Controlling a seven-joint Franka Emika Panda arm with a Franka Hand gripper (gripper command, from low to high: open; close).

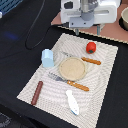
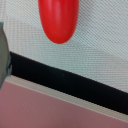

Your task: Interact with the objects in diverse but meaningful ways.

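While the white-and-grey robot gripper [image 1: 87, 31], its jaws wide open, hangs beyond the round tan plate [image 1: 72, 68], the dark brown sausage-like stick [image 1: 37, 93] lies left of that plate, long axis running near-to-far, tilted slightly rightward; the red tomato-like ball [image 1: 90, 47] lies right of it.

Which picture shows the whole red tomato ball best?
The exterior view. There the red tomato ball sits whole on the placemat, near the plate. The wrist view shows only part of it, very close and blurry, cut off at the picture's edge.
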